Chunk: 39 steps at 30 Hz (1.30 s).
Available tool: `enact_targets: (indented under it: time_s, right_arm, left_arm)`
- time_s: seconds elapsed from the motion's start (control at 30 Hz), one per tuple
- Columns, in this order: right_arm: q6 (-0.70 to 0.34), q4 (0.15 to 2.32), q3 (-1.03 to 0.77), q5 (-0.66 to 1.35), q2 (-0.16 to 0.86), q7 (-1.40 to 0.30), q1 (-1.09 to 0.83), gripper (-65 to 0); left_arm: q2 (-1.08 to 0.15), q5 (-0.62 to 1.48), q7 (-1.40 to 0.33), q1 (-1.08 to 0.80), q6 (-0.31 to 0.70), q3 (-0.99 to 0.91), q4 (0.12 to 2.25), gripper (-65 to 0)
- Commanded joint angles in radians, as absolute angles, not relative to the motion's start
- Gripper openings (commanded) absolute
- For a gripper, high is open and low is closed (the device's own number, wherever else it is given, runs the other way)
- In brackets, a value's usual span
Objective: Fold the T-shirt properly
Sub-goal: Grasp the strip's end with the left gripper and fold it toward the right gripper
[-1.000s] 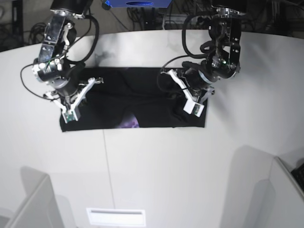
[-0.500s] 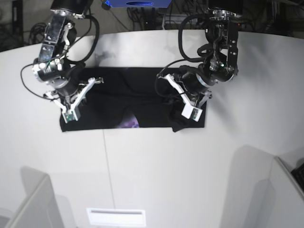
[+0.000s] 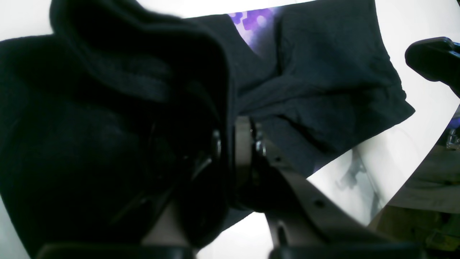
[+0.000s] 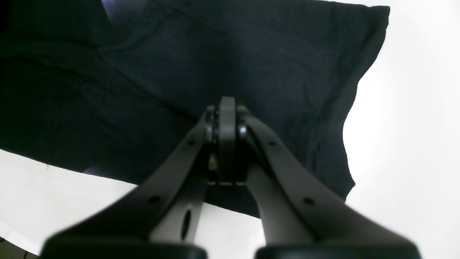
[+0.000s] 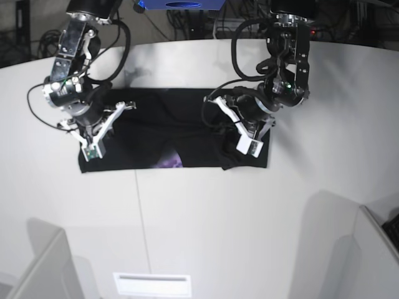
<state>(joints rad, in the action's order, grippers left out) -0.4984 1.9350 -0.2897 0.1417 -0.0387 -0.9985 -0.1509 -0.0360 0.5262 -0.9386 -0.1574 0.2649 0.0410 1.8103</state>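
Our T-shirt (image 5: 174,128) lies with its long axis left-right across the table (image 5: 199,212). Our left pincer (image 5: 246,138) grips a raised fold at frame right; our right pincer (image 5: 92,142) is closed at its left edge. Cloth hides the left fingertips.

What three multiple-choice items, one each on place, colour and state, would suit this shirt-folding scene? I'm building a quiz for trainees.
1. Where does the T-shirt lie?
A. On the white table
B. On the floor
C. In a bin

2. What colour is the print peeking out at its near edge?
A. Green
B. Purple
C. Red

3. What is the left gripper doing?
A. Hanging open over bare table
B. Shut on a fold of the T-shirt
C. Holding a hanger

Answers: A, the cloth lies spread on the table; B, a purple patch shows; B, black cloth bunches around its closed tips.
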Motion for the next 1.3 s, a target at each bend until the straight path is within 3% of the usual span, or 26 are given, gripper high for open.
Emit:
enact_targets:
  time_s: [0.0, 0.73, 0.97, 1.07, 1.13, 1.27]
  right_arm:
    - [-0.501, 1.951, -0.288, 0.15, -0.038, -0.983, -0.142, -65.0]
    - [-0.501, 1.951, -0.288, 0.151, -0.039, -0.983, -0.142, -65.0]
    - [-0.501, 1.951, -0.288, 0.151, -0.039, -0.983, -0.142, -65.0]
    - [-0.501, 1.951, -0.288, 0.151, -0.039, -0.983, -0.142, -65.0]
    - [-0.501, 1.951, -0.288, 0.151, -0.039, -0.983, -0.142, -65.0]
    - [-0.501, 1.951, -0.288, 0.151, -0.039, -0.983, -0.142, -65.0]
  left_arm:
    - [-0.031, 0.547, -0.923, -0.148, 0.272, 0.042, 1.828, -65.0]
    - [-0.033, 0.549, -0.923, -0.148, 0.272, 0.042, 1.828, -65.0]
    - [-0.03, 0.55, -0.923, -0.148, 0.272, 0.042, 1.827, -35.1]
    - [-0.03, 0.553, -0.923, -0.13, 0.272, 0.045, 1.814, -25.3]
    - [-0.028, 0.555, -0.923, -0.113, 0.272, 0.045, 1.784, -22.1]
    - [-0.027, 0.555, -0.923, -0.073, 0.272, 0.111, 1.724, -21.6]
